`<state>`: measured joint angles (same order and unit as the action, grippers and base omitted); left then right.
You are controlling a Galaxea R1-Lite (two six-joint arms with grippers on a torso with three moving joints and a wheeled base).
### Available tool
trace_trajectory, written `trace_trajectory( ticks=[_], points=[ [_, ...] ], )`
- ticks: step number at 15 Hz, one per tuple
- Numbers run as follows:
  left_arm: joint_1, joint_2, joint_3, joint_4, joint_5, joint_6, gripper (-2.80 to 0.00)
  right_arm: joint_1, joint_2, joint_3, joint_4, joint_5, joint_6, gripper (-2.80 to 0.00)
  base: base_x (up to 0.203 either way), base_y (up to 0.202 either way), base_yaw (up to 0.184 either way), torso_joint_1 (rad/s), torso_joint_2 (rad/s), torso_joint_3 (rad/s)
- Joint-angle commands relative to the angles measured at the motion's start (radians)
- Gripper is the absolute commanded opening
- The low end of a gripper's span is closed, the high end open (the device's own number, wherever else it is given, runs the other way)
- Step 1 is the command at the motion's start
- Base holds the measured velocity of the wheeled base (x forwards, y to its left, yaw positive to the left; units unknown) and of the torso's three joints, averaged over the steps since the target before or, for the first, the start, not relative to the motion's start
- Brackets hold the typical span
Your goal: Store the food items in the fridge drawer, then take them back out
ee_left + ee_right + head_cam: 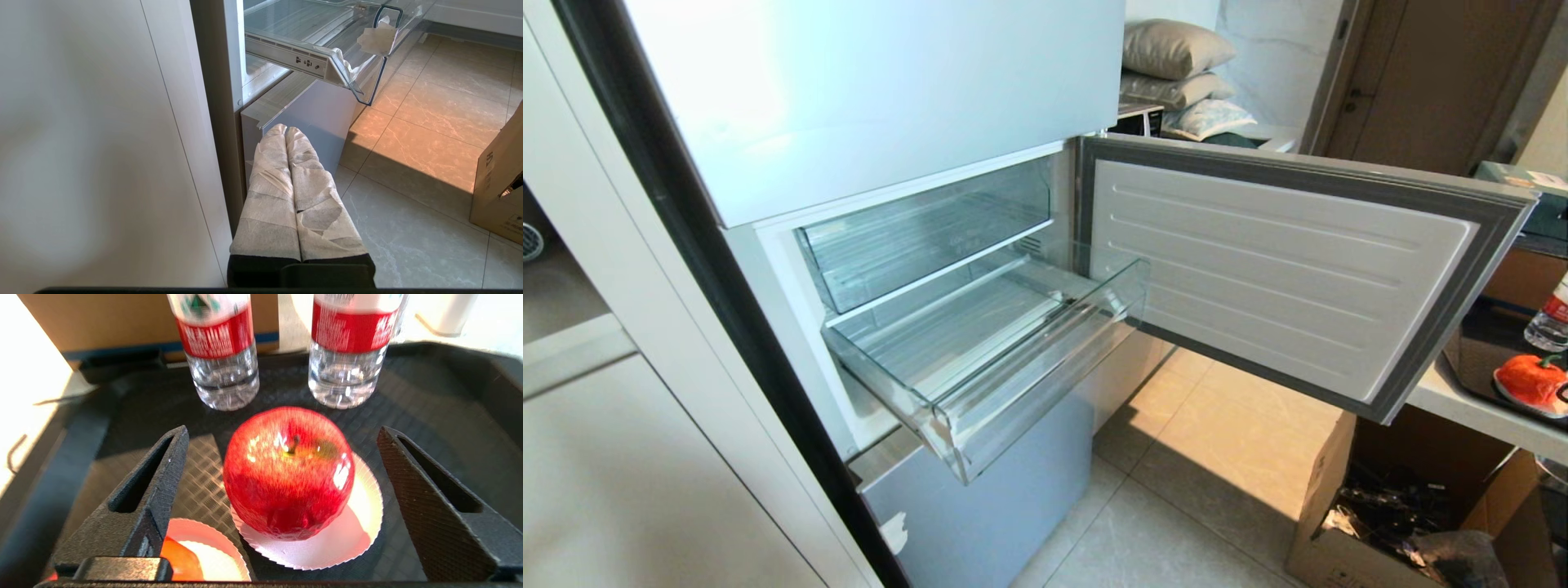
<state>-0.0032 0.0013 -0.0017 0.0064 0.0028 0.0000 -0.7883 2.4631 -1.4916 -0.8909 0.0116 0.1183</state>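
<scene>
Looks like the pick-up step for the apple: sitting on a white paper liner in the black tray on the worktop, right gripper hovering with fingers wide open either side, not touching. Best to centre before dropping, go low enough to grab at the widest part, then squeeze gently since glossy and round means slippery. Watch the two bottles just behind. Orange-red bell pepper right beside, on its own liner. Drawer pulled out, nothing in it yet. Left gripper parked low by the fridge, fingers pressed together.
</scene>
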Motion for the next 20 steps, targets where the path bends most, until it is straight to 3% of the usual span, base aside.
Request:
trace_trajectory(
  ticks=[1, 16, 17, 20],
  points=[
    [0.0, 0.0, 0.0, 0.0, -0.001, 0.0, -2.8, -0.001, 0.023, -0.009, -0.005, -0.001, 0.0, 0.0, 0.0, 0.0, 0.0, 0.0, 0.0, 0.0],
    [0.0, 0.0, 0.0, 0.0, 0.0, 0.0, -2.8, -0.014, 0.152, -0.148, -0.002, 0.017, -0.009, 0.0, 0.0, 0.0, 0.0, 0.0, 0.0, 0.0],
    [0.0, 0.0, 0.0, 0.001, 0.0, 0.0, -2.8, -0.014, 0.153, -0.149, -0.002, 0.029, -0.008, -2.8, 0.0, 0.0, 0.0, 0.0, 0.0, 0.0],
    [0.0, 0.0, 0.0, 0.0, 0.0, 0.0, -2.8, -0.014, 0.152, -0.147, -0.002, 0.034, -0.008, -2.8, 0.0, 0.0, 0.0, 0.0, 0.0, 0.0]
  ],
)
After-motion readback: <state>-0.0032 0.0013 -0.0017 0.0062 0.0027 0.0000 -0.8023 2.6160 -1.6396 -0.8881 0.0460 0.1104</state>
